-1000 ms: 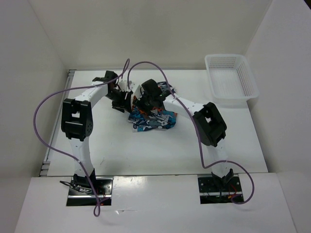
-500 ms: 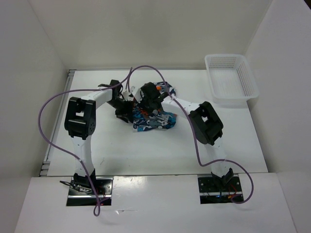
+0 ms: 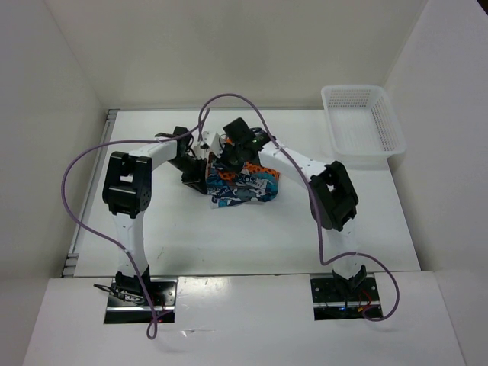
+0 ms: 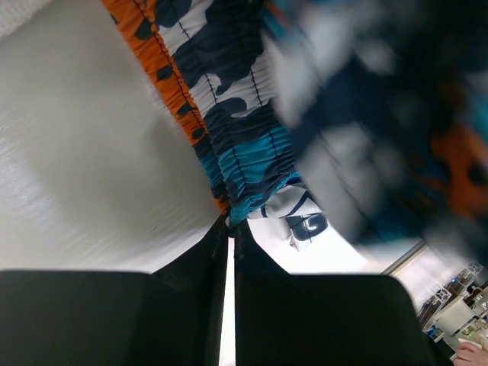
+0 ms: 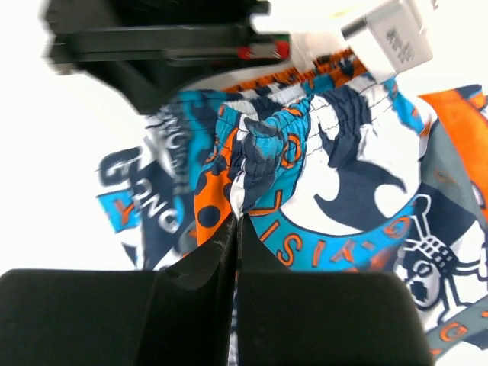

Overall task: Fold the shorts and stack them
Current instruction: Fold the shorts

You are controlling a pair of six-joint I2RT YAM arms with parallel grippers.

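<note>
Pinching the cloth is what both of my hands do at this moment. My left gripper [image 4: 229,227] has its two black fingers pressed together, and the gathered waistband edge of the soft fabric shorts [image 3: 242,183], printed in blue, orange, white and black cartoon shapes, sits exactly at their tips. My right gripper [image 5: 235,223] is closed in the same way, with its fingers nipping a raised crease of the print where orange and white meet.

From above, the shorts are a crumpled bundle on the white table [image 3: 191,236], a little behind its middle. My two grippers meet at the far-left edge of the bundle, very close to each other. In the right wrist view, the black and white body of my left gripper fills the top, blurred, just beyond my right fingers, so it hides the cloth behind it. In the left wrist view, a fold of dark fabric hangs close to the lens on the right side and is too blurred to read.

A thin purple cable [image 3: 228,96] arches over both wrists. The white plastic mesh basket [image 3: 358,118] stands at the far right corner, well apart from the shorts.
</note>
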